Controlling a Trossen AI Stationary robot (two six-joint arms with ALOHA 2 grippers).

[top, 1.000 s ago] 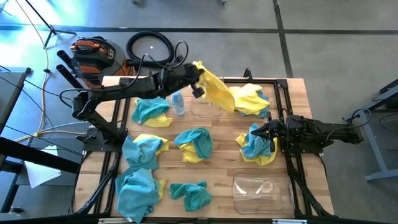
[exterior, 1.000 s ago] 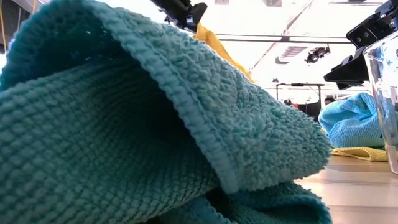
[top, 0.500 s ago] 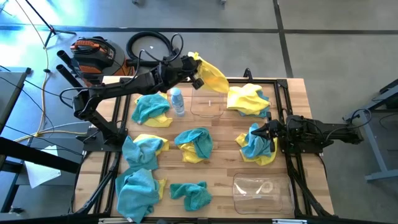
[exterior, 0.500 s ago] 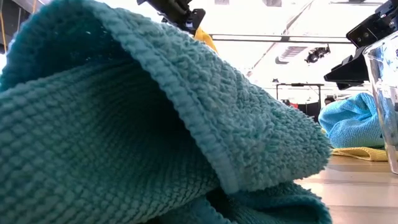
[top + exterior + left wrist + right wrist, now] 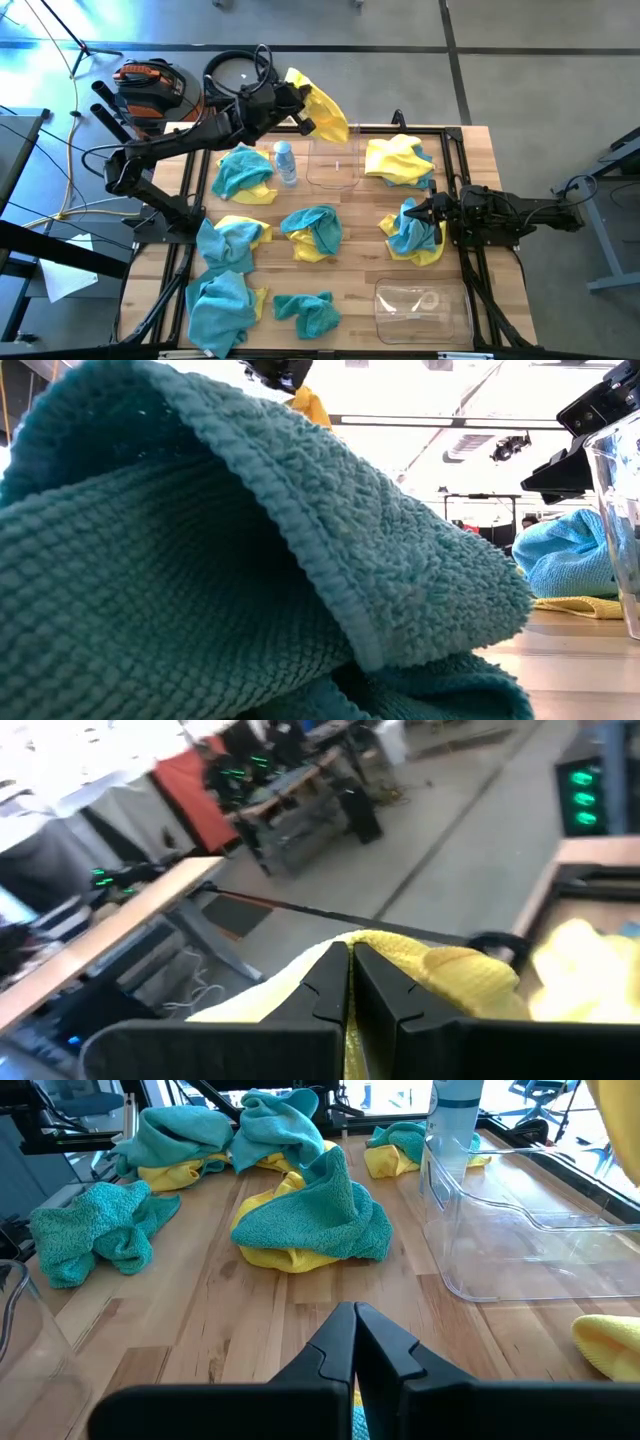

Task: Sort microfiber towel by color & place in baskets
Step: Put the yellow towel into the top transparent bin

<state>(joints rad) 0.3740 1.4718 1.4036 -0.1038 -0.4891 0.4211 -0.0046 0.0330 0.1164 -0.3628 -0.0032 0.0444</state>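
Left end effector (image 5: pixel 296 105) clamped on yellow towel (image 5: pixel 322 110), raised beyond far clear basket (image 5: pixel 333 165). Advice: bring cloth over basket centre, lower until hem inside walls, then release. Right end effector (image 5: pixel 432 211) closed, empty, beside teal-and-yellow heap (image 5: pixel 414 233) on worktop (image 5: pixel 360 262).

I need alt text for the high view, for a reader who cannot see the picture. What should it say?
From above, the left hand, shut, holds a yellow towel lifted over the far edge of the wooden table, beside a clear basket. Teal and yellow towels lie in piles across the table, and a second clear basket sits near the front. The right hand rests shut at a teal-and-yellow pile.
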